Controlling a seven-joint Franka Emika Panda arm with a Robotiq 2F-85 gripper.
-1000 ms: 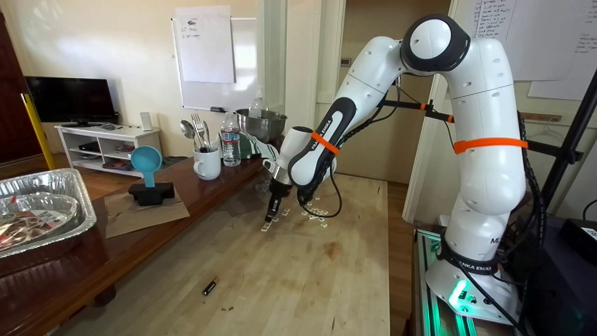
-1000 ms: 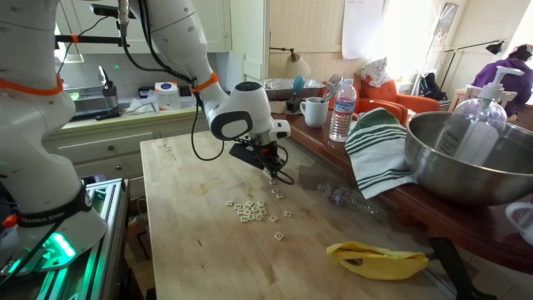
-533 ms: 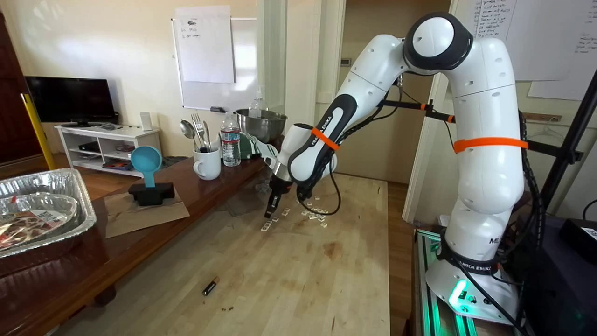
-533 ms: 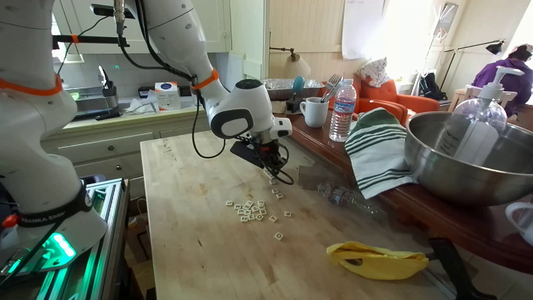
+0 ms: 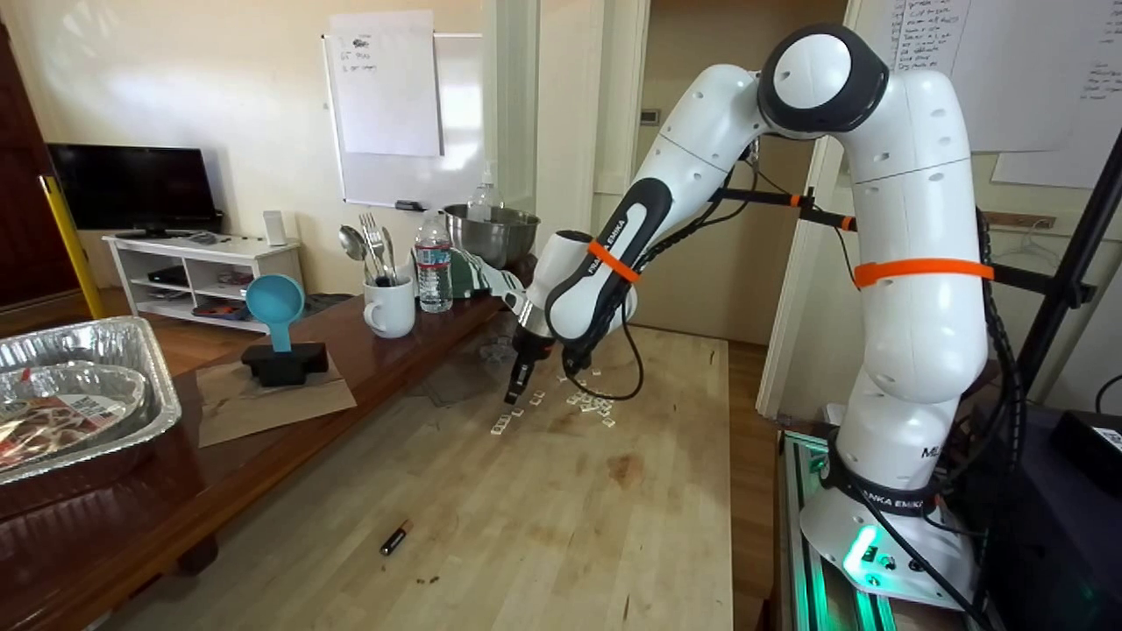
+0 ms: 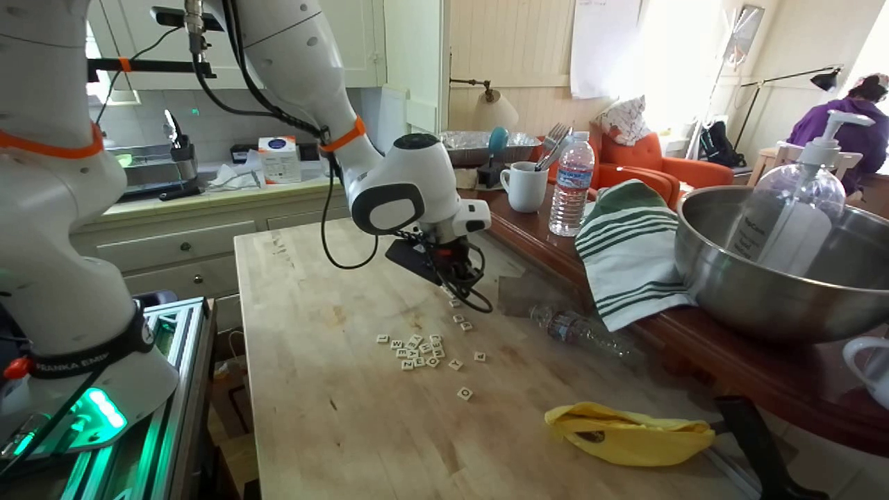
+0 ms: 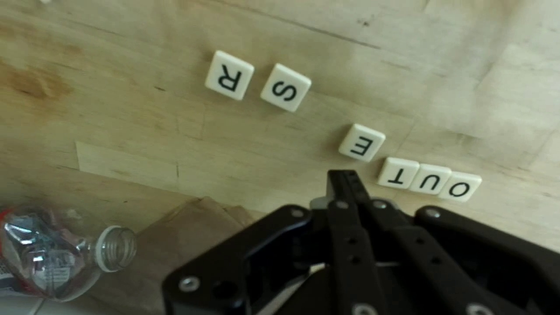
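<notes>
One pale wood counter [image 5: 561, 535] and, along its side, one dark wood counter [image 5: 166, 517] fill much of both exterior views. One white robot arm [image 5: 701, 140] reaches over the pale counter, its jaws closed, the two fingertips [image 7: 336, 186] meeting. Two foil trays [image 5: 105, 342] sit on the dark counter, the smaller inside the larger. One steel bowl [image 6: 750, 298] there holds one pump bottle [image 6: 785, 215], and one striped towel [image 6: 628, 253] drapes over the edge beside it. One yellow banana-shaped item [image 6: 632, 437] lies on the pale counter. Two clear water bottles [image 6: 574, 191] are in view: one upright on the dark counter, one on its side on the pale one. Of two white mugs [image 6: 526, 189], one carries cutlery [image 6: 555, 142] too bunched to count and one is cut off by the frame. One battery [image 5: 396, 537] lies on the pale counter.

Smallest are the letter tiles [image 7: 362, 142]. The wrist view shows six whole, face up: the R tile [image 7: 229, 75] and S tile [image 7: 285, 87] near each other but apart, the E tile [image 7: 362, 142] just beside a touching row of T tile [image 7: 398, 173], U tile [image 7: 430, 179] and O tile [image 7: 459, 187]. A further heap of tiles [image 6: 425, 348] is too crowded to count surely. The jaws' tips are near the E and T; contact with the counter is unclear.
</notes>
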